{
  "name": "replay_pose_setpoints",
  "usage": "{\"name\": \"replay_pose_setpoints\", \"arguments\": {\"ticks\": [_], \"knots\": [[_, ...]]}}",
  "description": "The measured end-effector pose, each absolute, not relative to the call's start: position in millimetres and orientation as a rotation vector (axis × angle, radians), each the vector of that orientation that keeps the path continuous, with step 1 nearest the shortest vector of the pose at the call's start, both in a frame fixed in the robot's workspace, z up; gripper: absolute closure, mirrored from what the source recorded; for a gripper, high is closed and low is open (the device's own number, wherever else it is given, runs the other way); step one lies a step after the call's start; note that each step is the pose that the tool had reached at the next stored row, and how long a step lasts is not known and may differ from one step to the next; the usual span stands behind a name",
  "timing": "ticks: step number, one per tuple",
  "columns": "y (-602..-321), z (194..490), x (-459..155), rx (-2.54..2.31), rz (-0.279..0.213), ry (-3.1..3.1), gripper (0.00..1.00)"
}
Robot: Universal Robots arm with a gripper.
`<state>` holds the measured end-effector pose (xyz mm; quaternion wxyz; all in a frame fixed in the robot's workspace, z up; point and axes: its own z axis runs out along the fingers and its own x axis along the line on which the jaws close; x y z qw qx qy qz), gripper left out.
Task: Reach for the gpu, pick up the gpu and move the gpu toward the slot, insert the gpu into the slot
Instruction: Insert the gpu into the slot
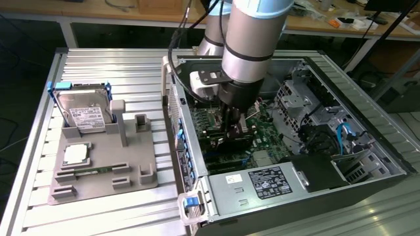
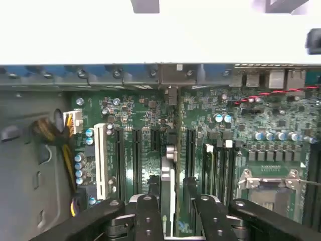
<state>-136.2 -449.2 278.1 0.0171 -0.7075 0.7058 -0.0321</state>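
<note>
The arm reaches down into the open computer case point(image 1: 308, 147). The end effector point(image 1: 236, 132) is low over the green board point(image 1: 262, 132). In the wrist view, the gpu point(image 2: 168, 188) stands on its thin edge between the two black fingers point(image 2: 146, 213), in line with the long slots point(image 2: 136, 155) on the board. Its metal end points toward the back wall of the case. The card looks like it is already sitting in a slot, but I cannot tell if it is pushed all the way down.

This looks like the last step, putting the card in. I cannot tell if the end effector is squeezing the card or letting go; the fingers sit close on both sides.

On the tabletop point(image 1: 131, 64), the hard drive point(image 1: 85, 115) stands in a grey holder point(image 1: 105, 172).
</note>
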Motion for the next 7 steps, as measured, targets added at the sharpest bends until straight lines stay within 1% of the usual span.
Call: {"name": "replay_pose_setpoints", "arguments": {"ticks": [1, 3, 4, 5, 7], "knots": [[-448.6, 296.4, -136.6, -2.191, -0.109, 2.186, 0.67], [-448.4, 300.3, -136.8, -2.187, -0.113, 2.182, 0.67], [-448.4, 300.4, -136.9, -2.187, -0.113, 2.182, 0.76], [-448.4, 300.4, -136.9, -2.187, -0.113, 2.182, 0.88], [-448.4, 300.4, -136.9, -2.187, -0.113, 2.182, 0.89]]}}
